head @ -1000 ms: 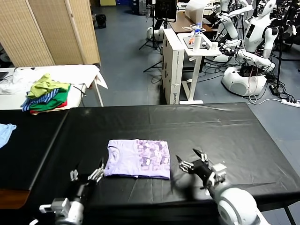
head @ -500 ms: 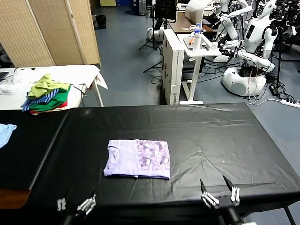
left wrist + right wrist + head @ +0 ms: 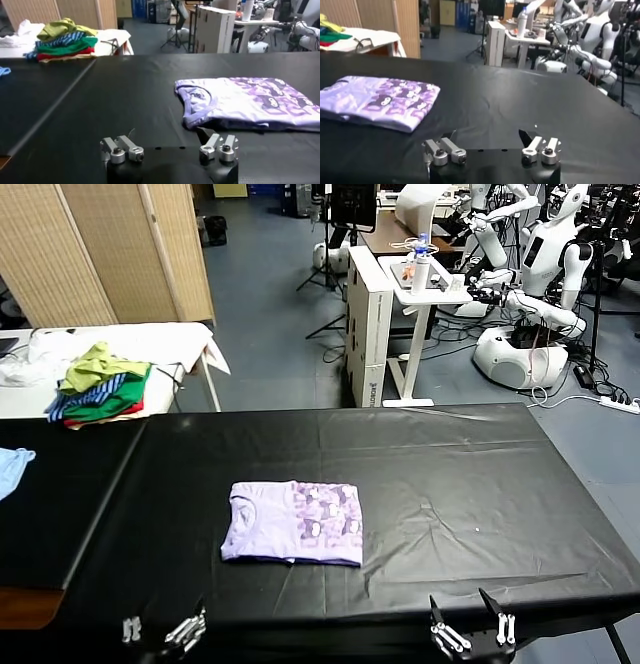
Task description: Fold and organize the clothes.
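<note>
While the head view shows the folded lavender T-shirt (image 3: 293,523) lying flat mid-tabletop (image 3: 450,484), both grippers sit at the near edge, well apart from it. From the left wrist, the left gripper (image 3: 169,150) has jaws apart, empty. From the right wrist, the right gripper (image 3: 490,150) likewise.

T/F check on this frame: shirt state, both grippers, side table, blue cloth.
1. The lavender T-shirt lies folded on the black table. True.
2. The left gripper is shut on the shirt. False: it is open at the table's near edge, clear of the shirt.
3. The right gripper is open and holds nothing. True.
4. The garment pile sits on the black table. False: it is on the white side table beyond.
5. A light blue cloth lies on the shirt. False: it is at the far left edge.
</note>
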